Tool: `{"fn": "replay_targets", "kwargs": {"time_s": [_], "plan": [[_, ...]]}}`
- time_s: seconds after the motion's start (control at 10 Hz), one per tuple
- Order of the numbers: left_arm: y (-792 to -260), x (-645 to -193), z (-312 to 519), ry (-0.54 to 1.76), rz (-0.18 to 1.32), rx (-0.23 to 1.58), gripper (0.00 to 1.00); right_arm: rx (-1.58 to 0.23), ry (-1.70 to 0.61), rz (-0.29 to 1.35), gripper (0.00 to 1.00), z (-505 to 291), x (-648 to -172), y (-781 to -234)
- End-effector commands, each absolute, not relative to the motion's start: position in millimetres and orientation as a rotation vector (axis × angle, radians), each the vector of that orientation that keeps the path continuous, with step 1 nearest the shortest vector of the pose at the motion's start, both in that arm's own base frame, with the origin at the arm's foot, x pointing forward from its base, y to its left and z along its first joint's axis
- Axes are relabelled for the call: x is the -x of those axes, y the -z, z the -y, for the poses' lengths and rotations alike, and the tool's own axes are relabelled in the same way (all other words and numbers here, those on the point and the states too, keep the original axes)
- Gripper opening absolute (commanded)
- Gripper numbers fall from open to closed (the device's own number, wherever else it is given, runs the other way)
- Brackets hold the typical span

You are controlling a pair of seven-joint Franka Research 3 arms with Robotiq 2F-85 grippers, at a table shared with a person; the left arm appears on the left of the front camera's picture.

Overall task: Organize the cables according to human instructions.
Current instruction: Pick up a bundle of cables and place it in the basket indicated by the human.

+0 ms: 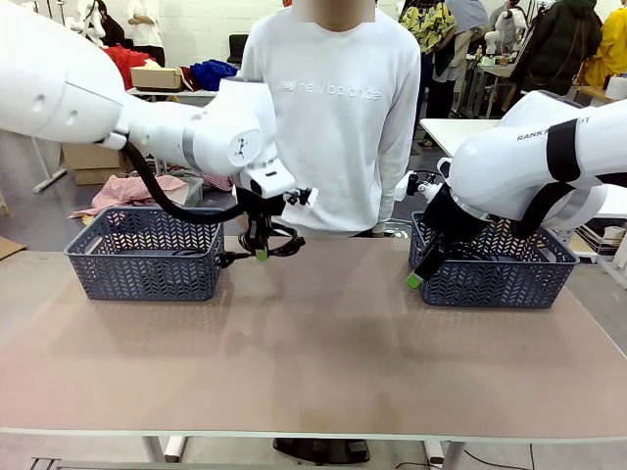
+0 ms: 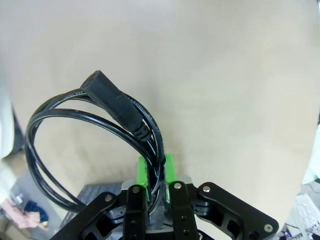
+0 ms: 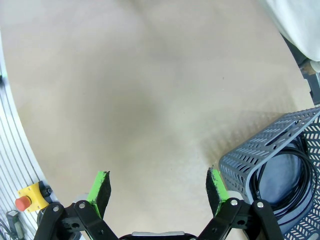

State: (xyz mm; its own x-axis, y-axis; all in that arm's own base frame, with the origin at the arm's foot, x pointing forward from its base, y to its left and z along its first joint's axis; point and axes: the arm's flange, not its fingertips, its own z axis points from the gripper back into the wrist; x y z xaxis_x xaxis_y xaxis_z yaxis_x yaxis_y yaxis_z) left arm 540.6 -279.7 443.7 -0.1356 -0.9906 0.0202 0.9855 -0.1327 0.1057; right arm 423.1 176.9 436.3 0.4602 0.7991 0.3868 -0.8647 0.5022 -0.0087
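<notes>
My left gripper [image 1: 261, 252] hangs well above the table beside the right end of the left basket [image 1: 137, 270], shut on a coiled black cable [image 1: 233, 258]. In the left wrist view the green pads [image 2: 169, 165] pinch two strands of that cable [image 2: 60, 112], whose loop and plug end [image 2: 107, 94] hang over the bare tabletop. My right gripper [image 1: 415, 279] is well above the table at the left corner of the right basket [image 1: 509, 281]; its jaws [image 3: 158, 190] stand open with nothing between them. Another black cable [image 3: 296, 180] lies coiled inside that basket [image 3: 250, 165].
A person in a white sweatshirt [image 1: 333, 117] stands at the far edge of the table, between the two grey baskets. A wide stretch of tan tabletop [image 1: 313, 343] lies between and in front of the baskets. A red emergency button [image 3: 22, 202] sits at the table's side.
</notes>
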Motion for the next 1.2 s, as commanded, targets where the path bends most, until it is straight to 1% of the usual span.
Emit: {"fn": "replay_targets", "kwargs": {"time_s": [0.0,0.2,0.4,0.8,1.1], "plan": [[-474.7,-545.7,264.2,1.718,0.126,-0.135,0.00,-0.199,-1.029,0.369,1.00,-177.9,-424.3,-438.0],[-508.1,-547.5,242.5,1.701,0.165,-0.158,0.00,-0.199,-1.029,0.369,1.00,-177.9,-424.3,-438.0],[-524.3,-552.0,208.1,1.668,0.173,-0.179,0.00,-0.199,-1.029,0.369,1.00,-177.9,-424.3,-438.0],[-531.3,-555.3,130.8,1.576,0.188,-0.192,0.00,-0.199,-1.029,0.369,1.00,-177.9,-424.3,-438.0],[-512.8,-553.2,87.1,1.572,0.209,-0.160,0.00,-0.199,-1.029,0.369,1.00,-177.9,-424.3,-438.0]]}}
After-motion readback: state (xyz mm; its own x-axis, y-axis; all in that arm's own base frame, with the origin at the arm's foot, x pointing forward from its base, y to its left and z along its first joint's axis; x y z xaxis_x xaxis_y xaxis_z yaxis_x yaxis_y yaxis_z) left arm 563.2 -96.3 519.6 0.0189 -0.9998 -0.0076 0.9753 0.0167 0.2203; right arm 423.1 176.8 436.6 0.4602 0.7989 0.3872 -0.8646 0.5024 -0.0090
